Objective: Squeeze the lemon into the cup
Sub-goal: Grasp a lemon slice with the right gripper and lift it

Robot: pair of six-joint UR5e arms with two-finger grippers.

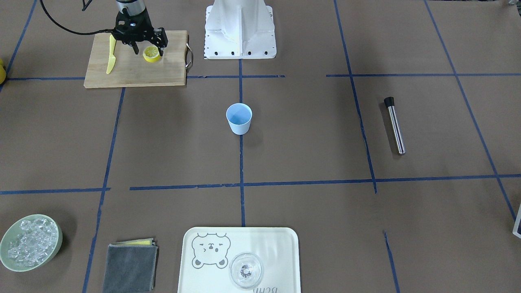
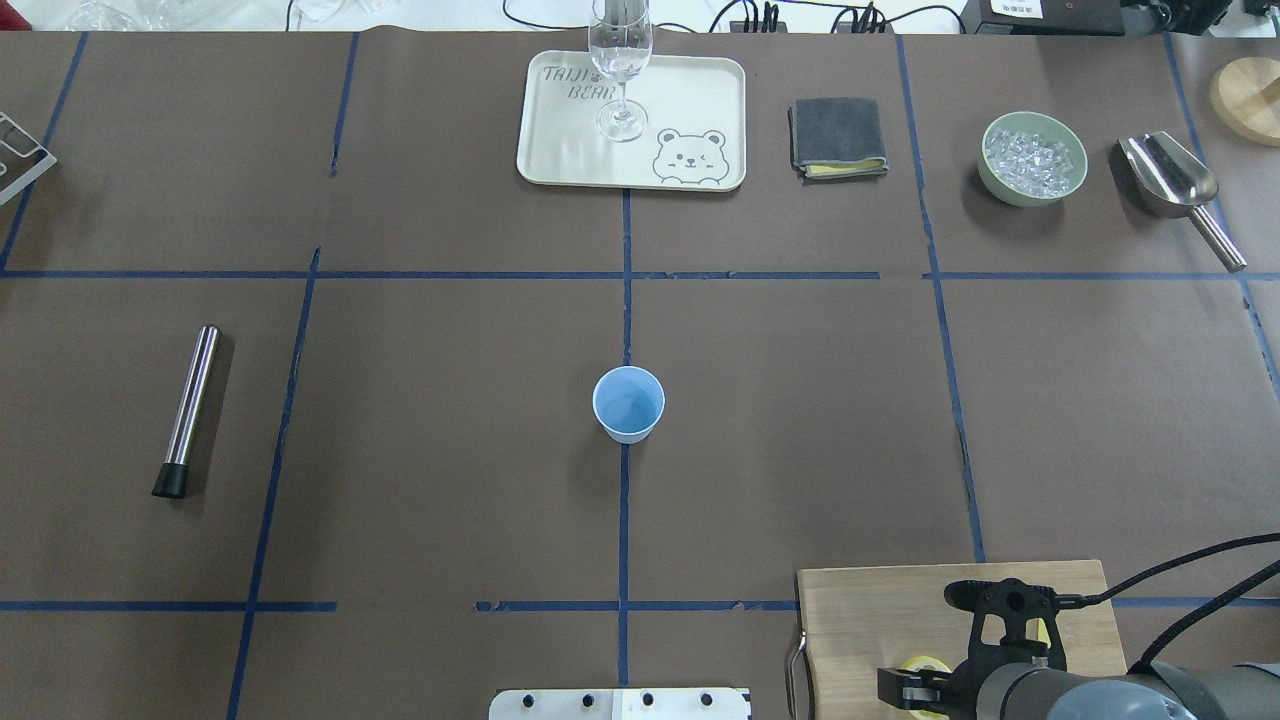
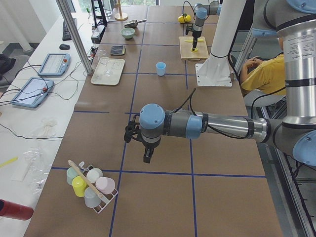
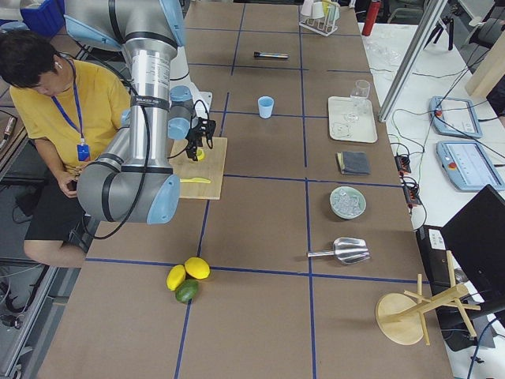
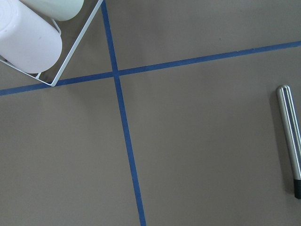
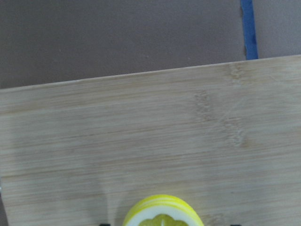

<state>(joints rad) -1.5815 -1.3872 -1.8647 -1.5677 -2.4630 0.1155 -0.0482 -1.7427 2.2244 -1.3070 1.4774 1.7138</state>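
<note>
Brown paper covers the bench (image 5: 202,141), and two strips of blue tape (image 5: 128,146) cross on it just beside the corner of a white wire rack (image 5: 75,47). The rack holds a pale pink cup (image 5: 28,42) with a pale green cup (image 5: 56,4) next to it. Well apart from the rack lies a steel rod (image 5: 288,132) with a black tip (image 5: 297,188)
</note>
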